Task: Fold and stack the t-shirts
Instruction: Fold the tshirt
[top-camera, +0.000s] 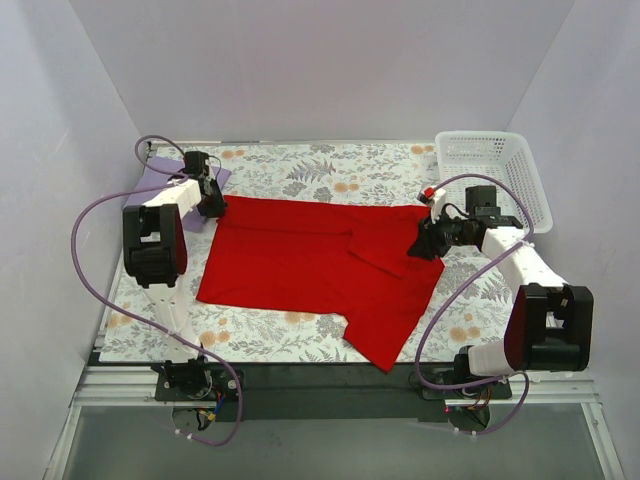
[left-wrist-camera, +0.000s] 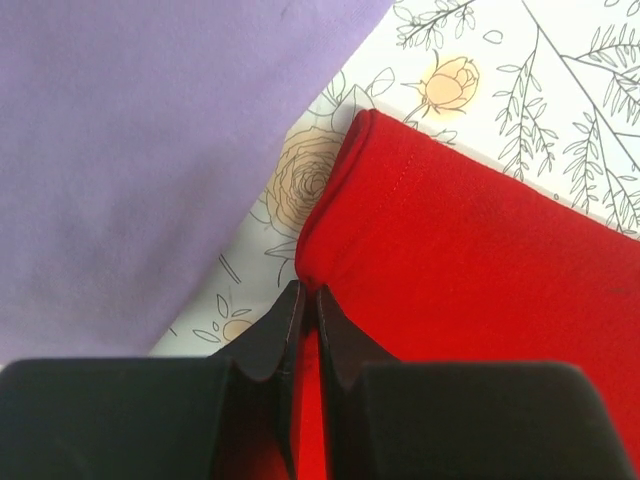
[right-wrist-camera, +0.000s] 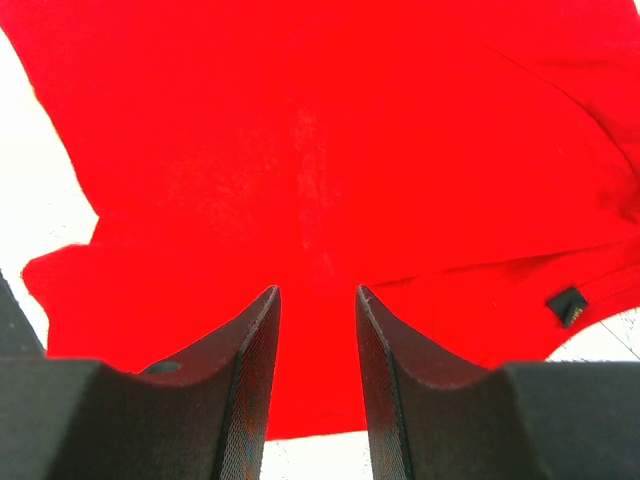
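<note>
The red t-shirt (top-camera: 300, 260) lies spread on the floral cloth, its right side partly folded over, one sleeve pointing to the near edge. My left gripper (top-camera: 212, 203) is at its far left corner, shut on the red hem (left-wrist-camera: 480, 290), fingertips pinched together (left-wrist-camera: 310, 295). The lavender t-shirt (top-camera: 165, 180) lies folded at the far left, beside that corner, and fills the left of the left wrist view (left-wrist-camera: 150, 150). My right gripper (top-camera: 418, 243) is at the shirt's right edge, jaws apart (right-wrist-camera: 317, 292), with red cloth (right-wrist-camera: 300, 130) lying between and beyond the fingers.
A white lattice basket (top-camera: 495, 165) stands at the far right. The grey floral cloth (top-camera: 320, 170) covers the table. White walls close in on three sides. A small black tag (right-wrist-camera: 567, 304) shows on the red cloth in the right wrist view.
</note>
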